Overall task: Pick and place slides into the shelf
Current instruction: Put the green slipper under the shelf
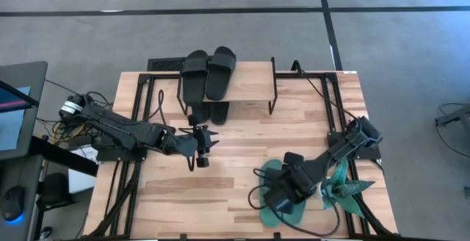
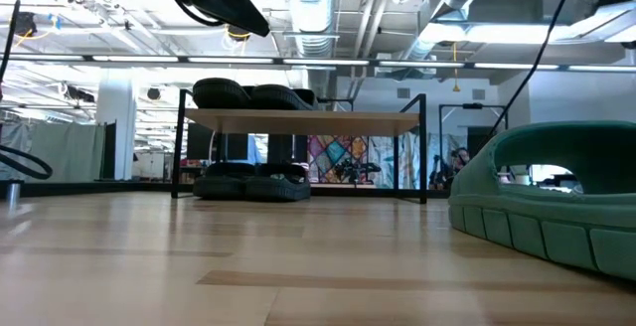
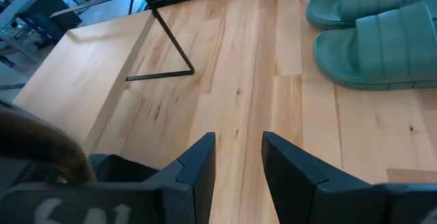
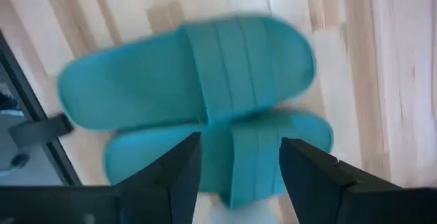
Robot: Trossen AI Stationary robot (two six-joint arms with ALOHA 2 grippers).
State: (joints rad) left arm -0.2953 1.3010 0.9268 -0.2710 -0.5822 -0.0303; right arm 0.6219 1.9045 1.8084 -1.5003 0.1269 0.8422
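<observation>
Pale wooden tabletop [image 1: 242,167]: two teal rubber slides [image 1: 283,193] lie side by side near its front edge, directly below the right gripper [image 4: 239,173], fingers spread. Left gripper [image 1: 200,144], fingers apart, waits mid-table, farther away.

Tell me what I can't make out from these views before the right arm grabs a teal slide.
- Teal slides: high view, mostly covered by the right gripper and arm.
- Teal slides: right wrist view, blurred, so contact can't be judged.
- Black slides under the shelf: high view, plank hides all but their ends.
- Near teal slide: low view, cut off by the right edge.
- Left gripper: open over bare table.
</observation>
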